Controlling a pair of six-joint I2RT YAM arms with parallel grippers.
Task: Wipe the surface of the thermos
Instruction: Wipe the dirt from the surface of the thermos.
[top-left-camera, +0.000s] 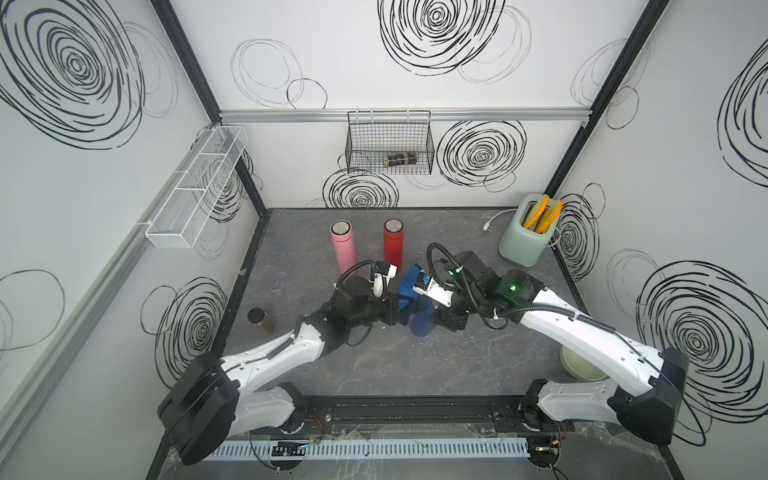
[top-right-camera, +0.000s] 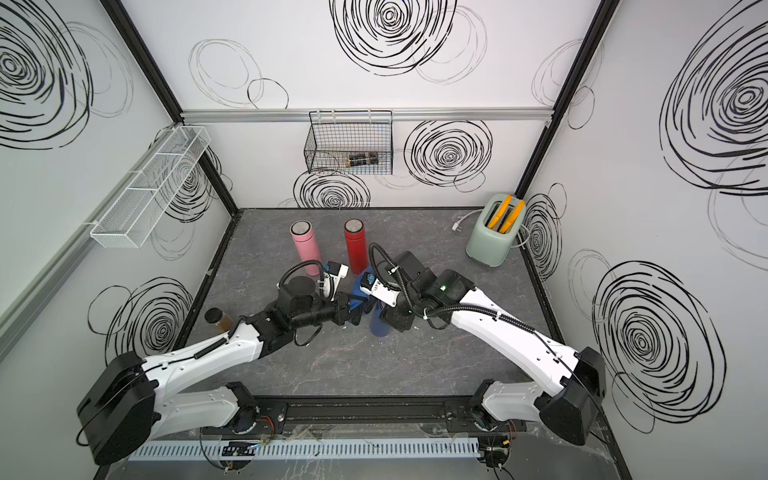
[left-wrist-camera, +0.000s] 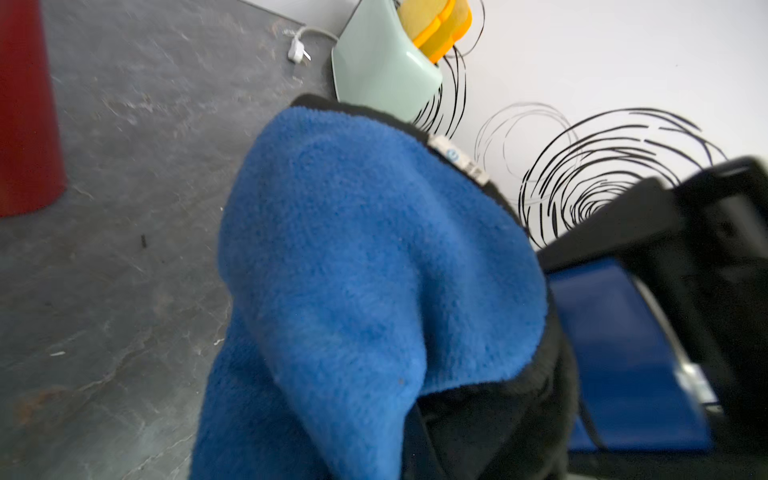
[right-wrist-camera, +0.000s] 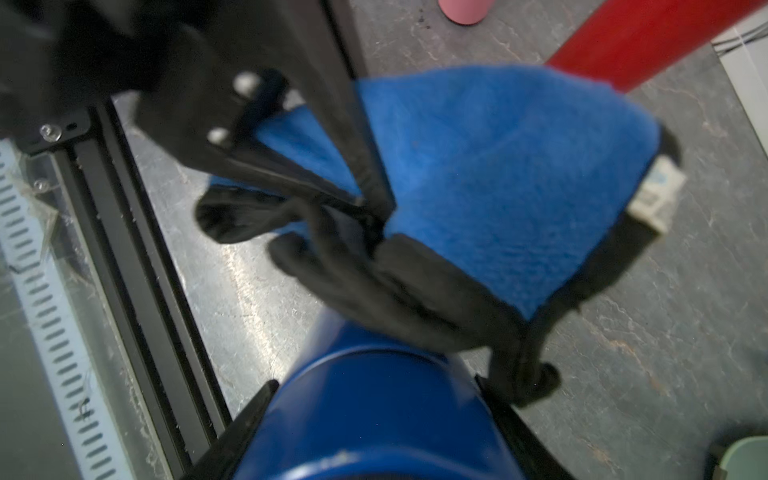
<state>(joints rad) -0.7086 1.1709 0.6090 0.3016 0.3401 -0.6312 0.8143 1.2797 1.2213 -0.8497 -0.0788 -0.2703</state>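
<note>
1. Both top views:
   - The thermos (top-left-camera: 420, 324) is mid-table, nearer the front edge than the red flask (top-left-camera: 393, 245) and pink flask (top-left-camera: 343, 249).
   - The right gripper (top-left-camera: 440, 320) is clamped on its side.
   - The left gripper (top-left-camera: 392, 312) is clenched on the cloth (top-left-camera: 407, 286), which meets the thermos's upper part on the left-arm side.
   - Can't tell if the base touches the table (top-left-camera: 374, 365).
   - Judgement: most of the cloth hangs clear of the wall. Bring the left gripper in so the pile face wraps the body, then stroke lengthwise.
2. Left wrist:
   - The cloth (left-wrist-camera: 374, 270) fills the middle, blue face out, with black backing at the hem.
   - The thermos (left-wrist-camera: 623, 353) shows just beside it, with a right jaw lying across it.
   - The band under that jaw can't be reached, so a rotation or regrip is likely needed for full coverage.
3. Right wrist:
   - The thermos (right-wrist-camera: 374, 419) is seated between the jaws, 1 on each side.
   - The cloth (right-wrist-camera: 498, 166) is bunched at the left fingers (right-wrist-camera: 336, 108), and its black edge drapes over the thermos's far end.
   - The right grip must resist side load. Use light pressure and short strokes, and stay clear of the red flask (right-wrist-camera: 644, 37) close behind the cloth.
</note>
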